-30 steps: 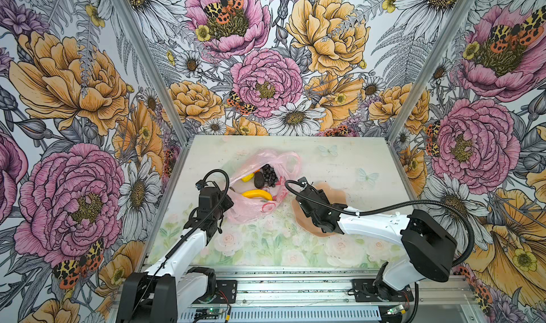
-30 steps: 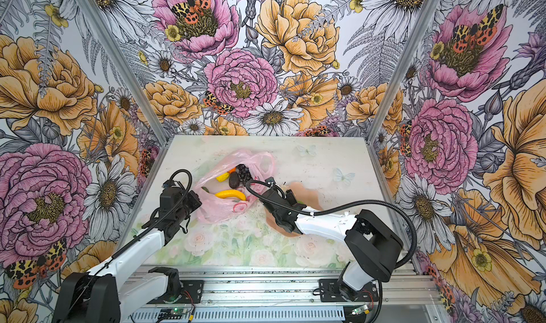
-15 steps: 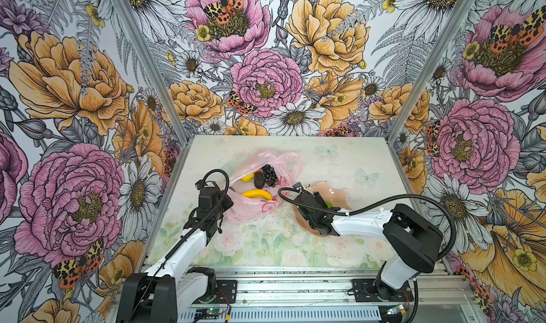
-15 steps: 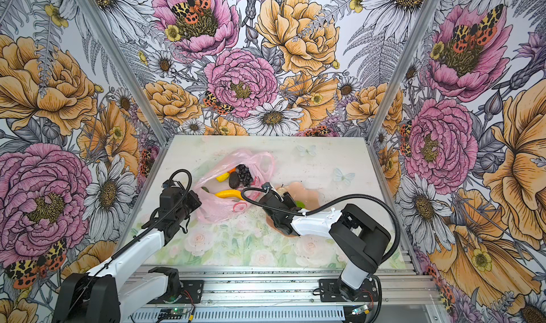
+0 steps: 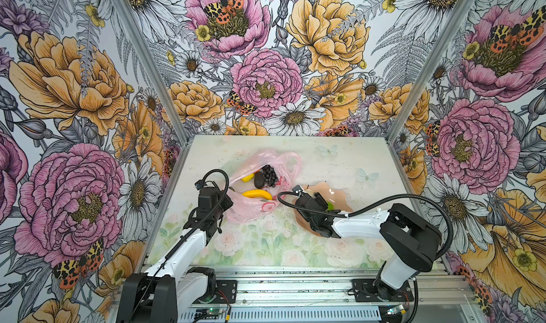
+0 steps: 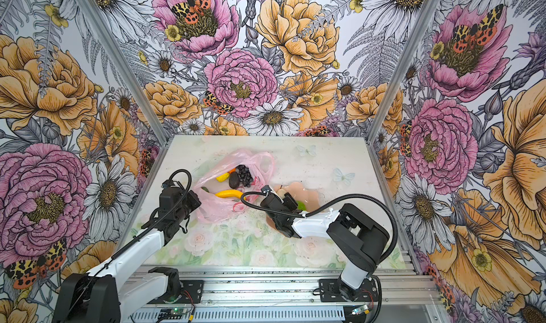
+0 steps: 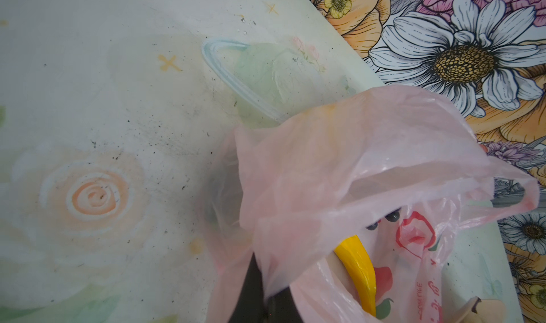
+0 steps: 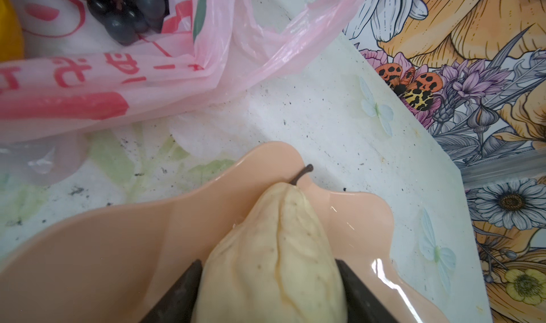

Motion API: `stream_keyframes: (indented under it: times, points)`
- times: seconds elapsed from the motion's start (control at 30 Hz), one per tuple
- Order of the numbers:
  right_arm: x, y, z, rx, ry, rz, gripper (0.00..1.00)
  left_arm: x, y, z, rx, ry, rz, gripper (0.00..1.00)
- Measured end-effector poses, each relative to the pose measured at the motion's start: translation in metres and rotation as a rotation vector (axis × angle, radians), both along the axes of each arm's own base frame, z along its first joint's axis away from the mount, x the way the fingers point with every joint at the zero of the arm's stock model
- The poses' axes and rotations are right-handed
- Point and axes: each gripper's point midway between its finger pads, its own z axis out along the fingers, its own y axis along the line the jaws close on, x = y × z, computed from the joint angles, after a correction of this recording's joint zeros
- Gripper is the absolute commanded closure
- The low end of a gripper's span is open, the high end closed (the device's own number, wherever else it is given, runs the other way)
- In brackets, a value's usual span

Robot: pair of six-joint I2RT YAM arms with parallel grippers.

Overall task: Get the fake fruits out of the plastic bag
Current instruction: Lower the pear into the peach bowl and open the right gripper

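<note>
The pear [image 8: 274,256] lies on the plate [image 8: 103,247], just right of the worktop's [image 5: 339,159] middle, long axis running straight out from the right gripper [image 8: 267,264], stem away. Its jaws flank the fat end; whether they press it I cannot tell. The left gripper [image 7: 261,295] is clenched on the plastic bag [image 5: 251,209], with the banana [image 5: 256,193], grapes [image 5: 269,175] and avocado [image 5: 259,180] inside.
</note>
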Motion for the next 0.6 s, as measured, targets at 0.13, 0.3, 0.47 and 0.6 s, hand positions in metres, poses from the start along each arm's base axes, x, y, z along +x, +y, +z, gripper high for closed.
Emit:
stream_keyframes:
  times: [0.13, 0.3, 0.47, 0.6]
  points:
    - [0.001, -0.001, -0.001, -0.001, 0.003, -0.004, 0.3, 0.0, 0.0, 0.0, 0.0, 0.0, 0.0, 1.0]
    - [0.0, -0.002, -0.002, 0.007, 0.009, -0.004, 0.3, 0.0, 0.0, 0.0, 0.0, 0.0, 0.0, 1.0]
    - [-0.005, -0.003, 0.003, 0.031, 0.012, 0.004, 0.25, 0.0, 0.0, 0.0, 0.0, 0.0, 0.0, 1.0]
    - [-0.004, -0.002, 0.013, 0.073, 0.003, 0.005, 0.21, 0.0, 0.0, 0.0, 0.0, 0.0, 0.0, 1.0]
